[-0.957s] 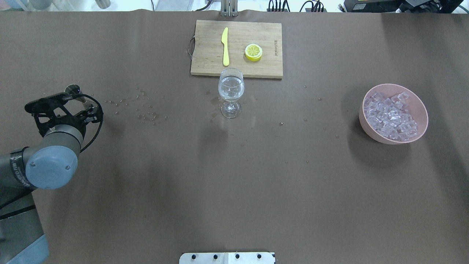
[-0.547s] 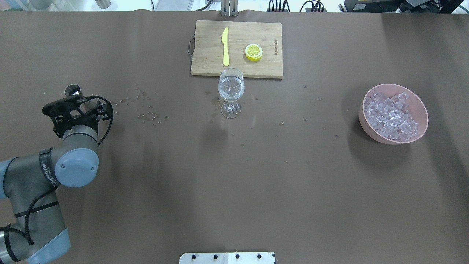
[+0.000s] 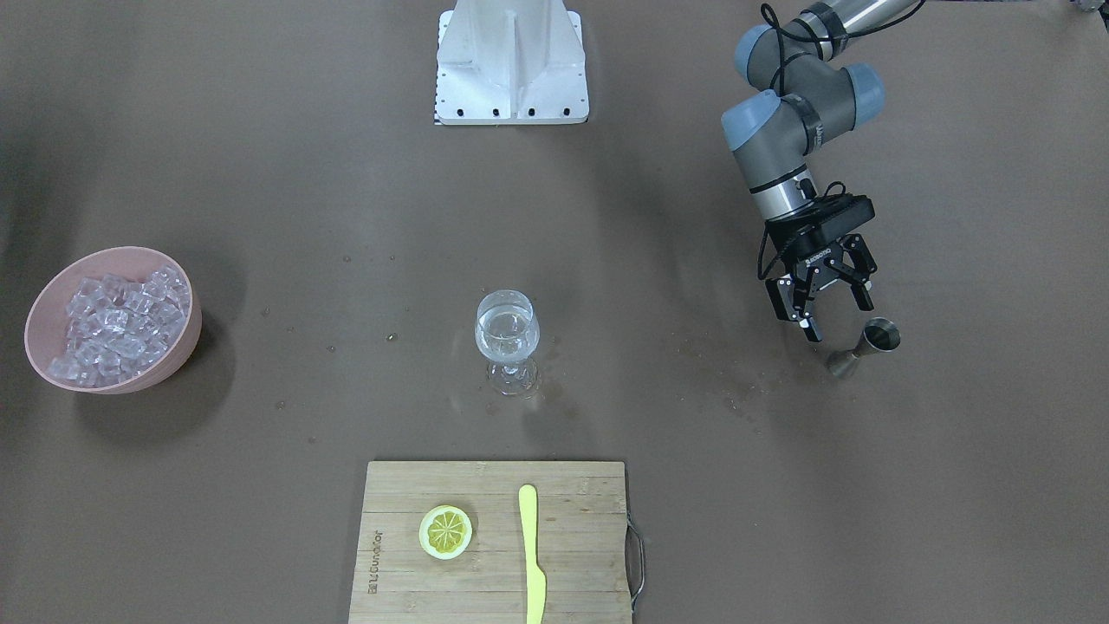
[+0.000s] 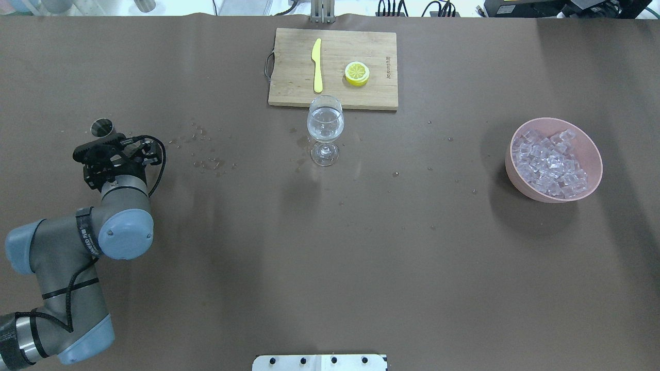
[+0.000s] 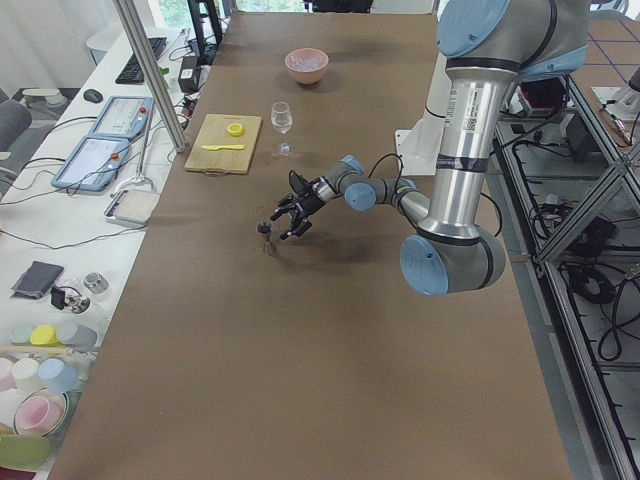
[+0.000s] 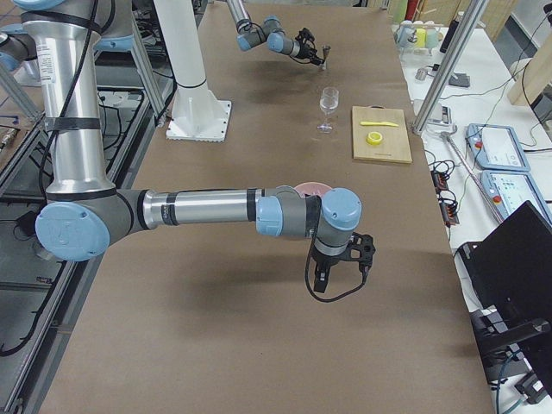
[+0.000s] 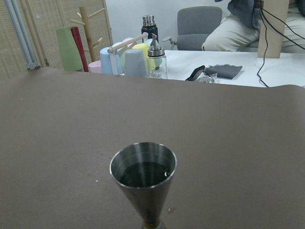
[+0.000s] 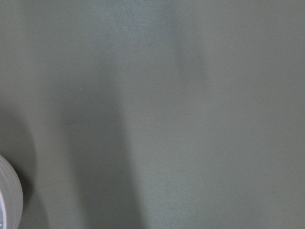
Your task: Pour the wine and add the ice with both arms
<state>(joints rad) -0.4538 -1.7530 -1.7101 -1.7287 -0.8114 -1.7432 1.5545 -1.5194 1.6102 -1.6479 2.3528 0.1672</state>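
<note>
Coming down beside the measuring cup (image 3: 862, 345) with left pincer (image 3: 839, 319) spread empty; wine (image 3: 507, 342) poured, ice (image 3: 117, 321) due; right pincer (image 6: 342, 278) open.

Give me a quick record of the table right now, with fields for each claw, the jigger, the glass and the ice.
left claw: open, beside the jigger, not holding it
right claw: seen only from the side; open
jigger: standing upright, free
wine glass: upright, centre, some clear wine inside
ice: heaped in the pink bowl, none seen in the glass
</note>
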